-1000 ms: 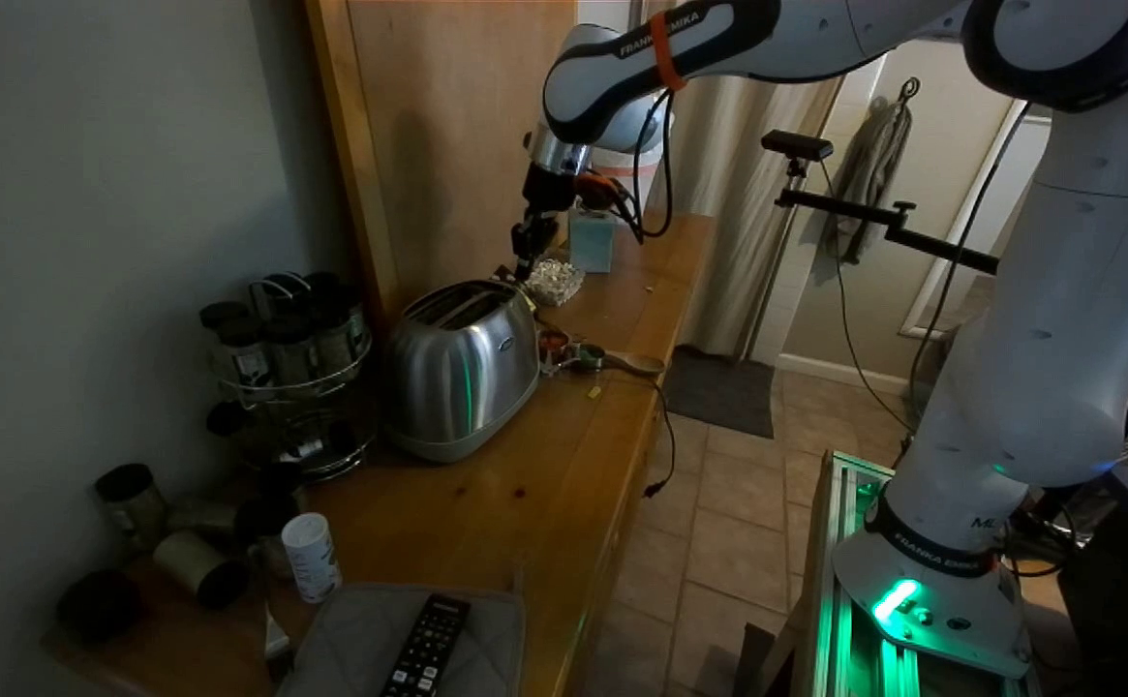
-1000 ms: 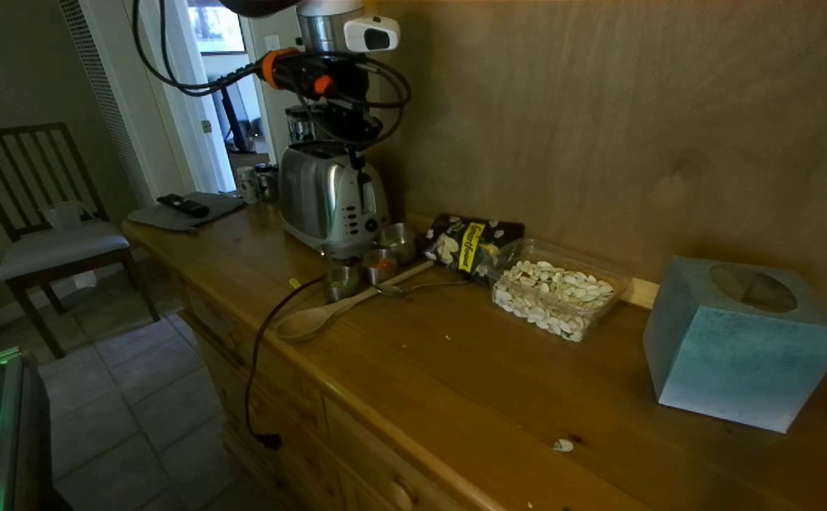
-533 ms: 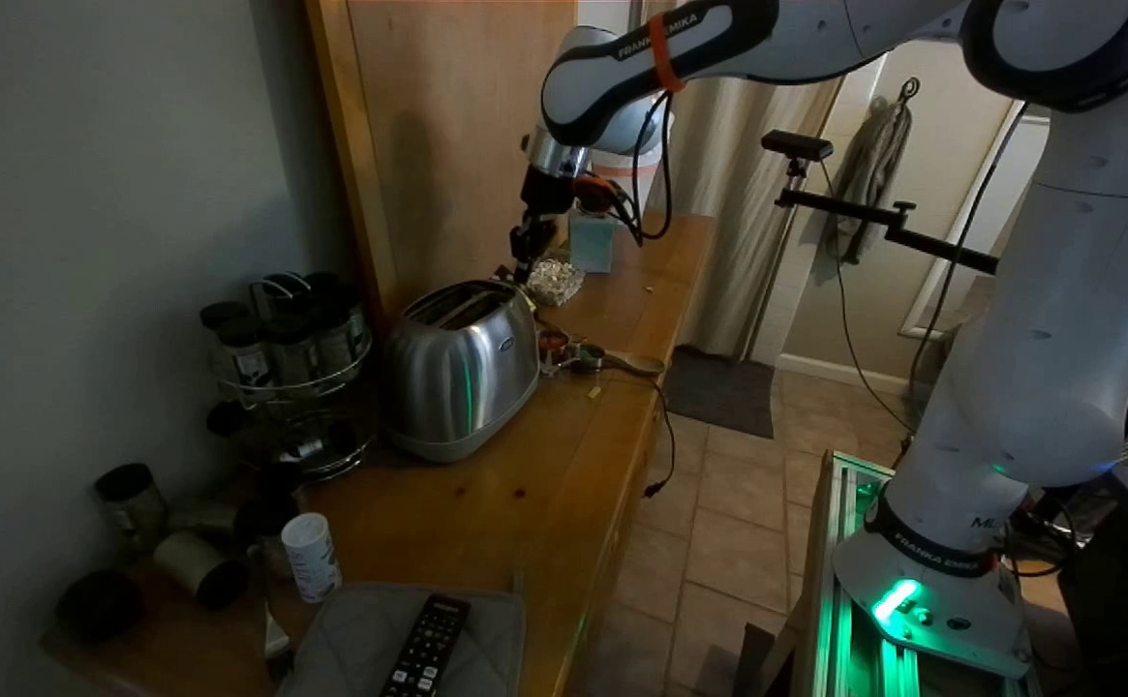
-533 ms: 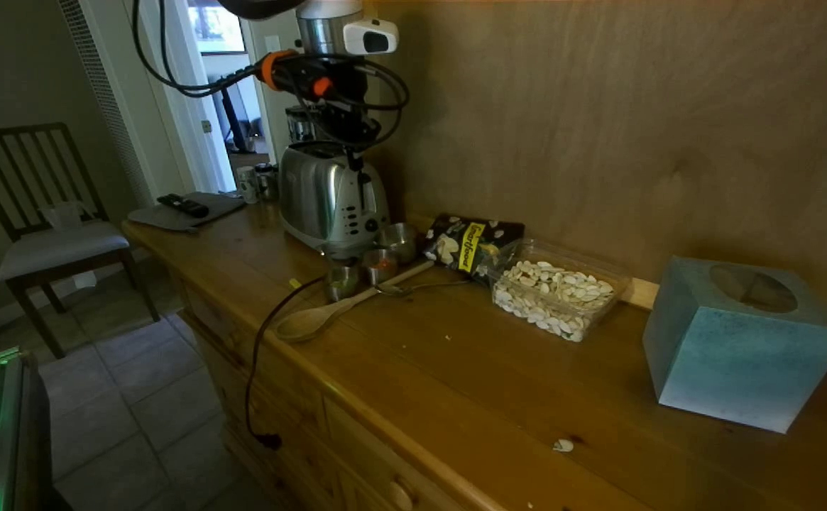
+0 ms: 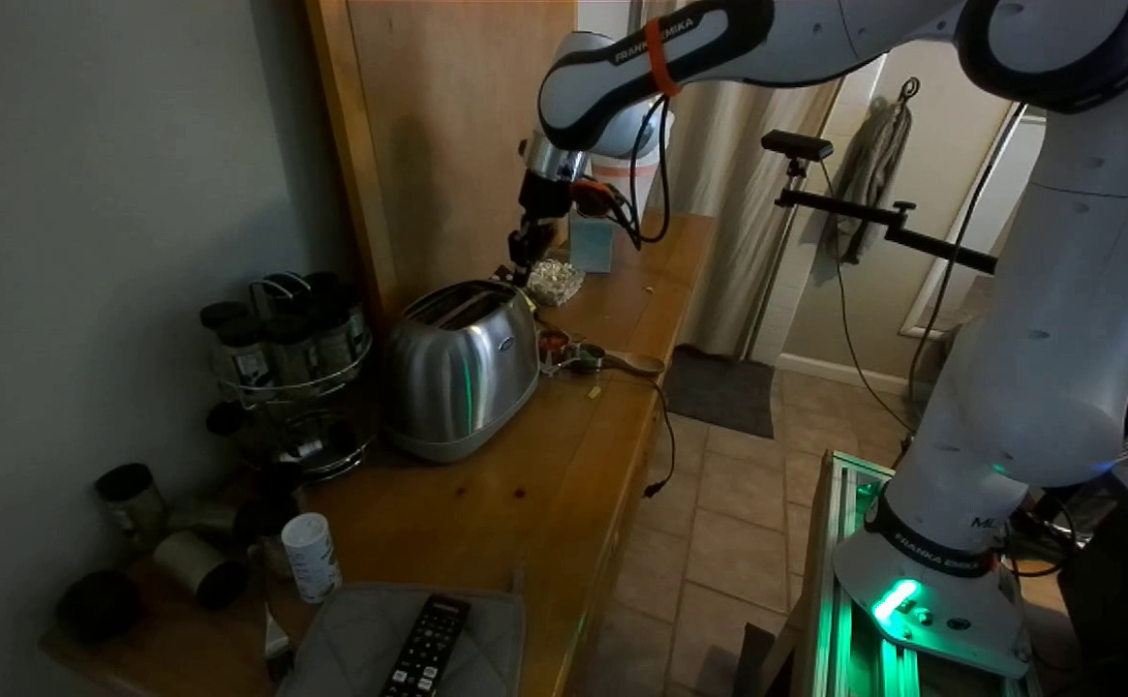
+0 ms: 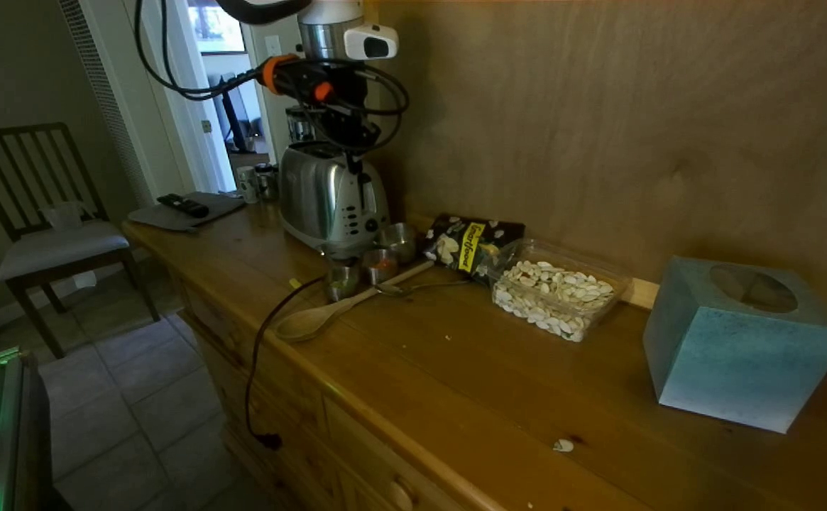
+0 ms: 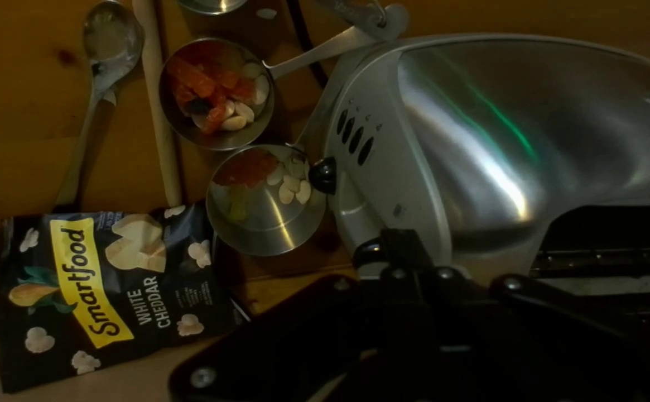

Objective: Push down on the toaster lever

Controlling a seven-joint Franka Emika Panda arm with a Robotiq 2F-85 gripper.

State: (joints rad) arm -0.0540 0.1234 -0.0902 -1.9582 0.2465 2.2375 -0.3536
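Note:
The chrome toaster [image 5: 467,378] stands on the wooden dresser top. It also shows in the other views [image 6: 307,188] [image 7: 486,128], with its pale control end facing the measuring cups. The toaster lever [image 7: 368,252] shows in the wrist view as a glossy dark knob on that end face, partly hidden by my fingertips. My gripper [image 7: 405,248] is shut, its fingers together with nothing seen between them. In both exterior views the gripper [image 5: 522,274] [image 6: 353,165] points down at the upper part of the toaster's control end. I cannot tell whether the fingertips touch the lever.
Metal measuring cups [image 7: 266,201] and a wooden spoon [image 6: 307,323] lie before the control end. A Smartfood bag [image 6: 470,245], a seed tub [image 6: 555,294] and a blue tissue box [image 6: 740,341] stand further along. A jar rack [image 5: 292,368] stands beside the toaster.
My gripper has moved down slightly at the toaster's control end, with its tip shifting a little. The toaster and the other objects have not visibly moved.

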